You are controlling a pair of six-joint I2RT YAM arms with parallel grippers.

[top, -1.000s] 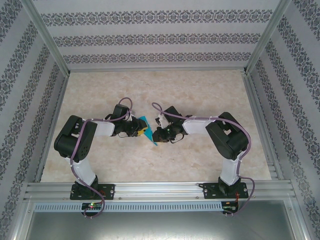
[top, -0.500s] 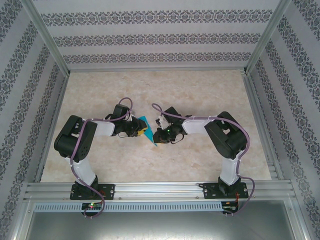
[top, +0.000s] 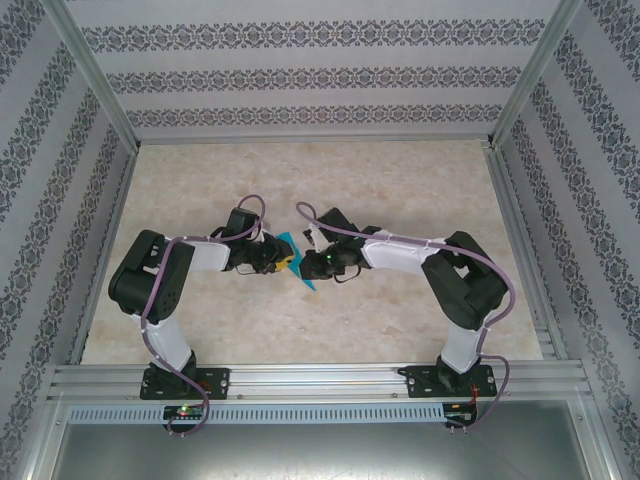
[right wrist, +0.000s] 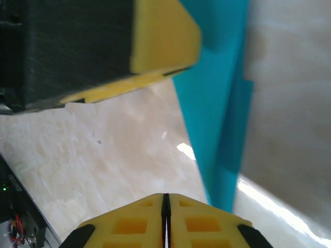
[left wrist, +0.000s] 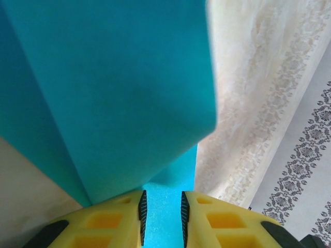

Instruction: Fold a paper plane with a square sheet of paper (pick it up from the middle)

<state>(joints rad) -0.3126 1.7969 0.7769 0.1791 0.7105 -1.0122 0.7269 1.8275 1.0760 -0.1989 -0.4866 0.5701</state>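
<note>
The paper plane [top: 289, 243] is a narrow folded teal dart standing between the two grippers at the table's middle, its tip [top: 308, 284] pointing toward the near edge. My left gripper [top: 286, 262] holds it. In the left wrist view the yellow jaws of the left gripper [left wrist: 161, 214] stand a little apart with the teal layers [left wrist: 114, 93] in the gap. My right gripper [top: 306, 266] sits just right of the paper. In the right wrist view the right gripper [right wrist: 166, 204] is nearly shut with nothing in it, the paper [right wrist: 222, 129] just to its right and a left finger [right wrist: 160, 36] above.
The marbled beige table [top: 400, 180] is walled by patterned panels [top: 320, 80] on three sides, with aluminium posts [top: 95, 80] at the corners. A metal rail [top: 320, 380] carrying both arm bases runs along the near edge.
The right arm has stretched left, bringing its gripper closer to the paper, and its jaws have closed a little. The left arm and the paper have stayed put.
</note>
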